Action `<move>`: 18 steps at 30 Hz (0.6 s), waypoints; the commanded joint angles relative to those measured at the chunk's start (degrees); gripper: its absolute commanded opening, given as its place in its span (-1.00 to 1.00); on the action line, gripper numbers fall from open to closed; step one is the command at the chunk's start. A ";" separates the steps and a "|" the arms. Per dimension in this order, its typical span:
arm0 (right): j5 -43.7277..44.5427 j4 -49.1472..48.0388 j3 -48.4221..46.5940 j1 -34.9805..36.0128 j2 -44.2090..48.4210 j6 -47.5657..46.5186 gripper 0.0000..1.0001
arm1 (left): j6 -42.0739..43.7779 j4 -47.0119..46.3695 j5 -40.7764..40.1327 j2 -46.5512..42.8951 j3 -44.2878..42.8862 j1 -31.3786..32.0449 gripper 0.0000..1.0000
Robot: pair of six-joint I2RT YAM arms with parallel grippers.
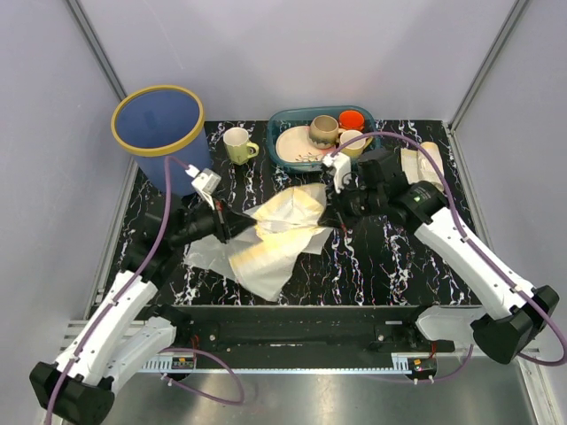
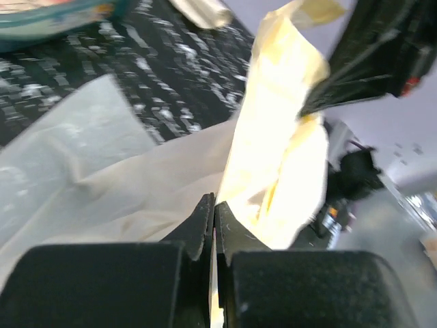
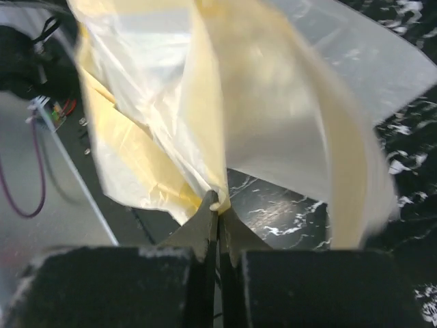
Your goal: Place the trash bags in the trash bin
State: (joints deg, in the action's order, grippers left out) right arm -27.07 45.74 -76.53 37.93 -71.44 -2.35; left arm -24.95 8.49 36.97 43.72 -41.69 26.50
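Pick-up step in hand: left fingers (image 2: 214, 212) and right fingers (image 3: 218, 208) both pinched closed on the large trash bag (image 1: 270, 235), spread mid-desk (image 1: 381, 261); next move likely needs a joint lift toward the trash bin (image 1: 158, 89) at far left.

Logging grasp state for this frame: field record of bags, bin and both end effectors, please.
large trash bag: crumpled between the arms, outside the bin
left end effector: shut on the bag's film
right end effector: shut on the bag's film
trash bin: upright, far left corner, no bag visible inside
small bag bundle: far right, not held
teal dish basket: far centre, not held
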 commanded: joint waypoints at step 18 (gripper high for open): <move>-1.58 -6.97 -0.46 -5.50 3.24 -3.98 -1.00 | 6.15 3.00 6.02 5.06 -11.74 -9.71 -0.34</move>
State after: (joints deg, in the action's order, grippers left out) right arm -23.62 44.69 -73.52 32.56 -67.48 -6.61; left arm -17.02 12.73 38.46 48.86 -50.76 16.64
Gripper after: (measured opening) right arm 0.009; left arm 0.090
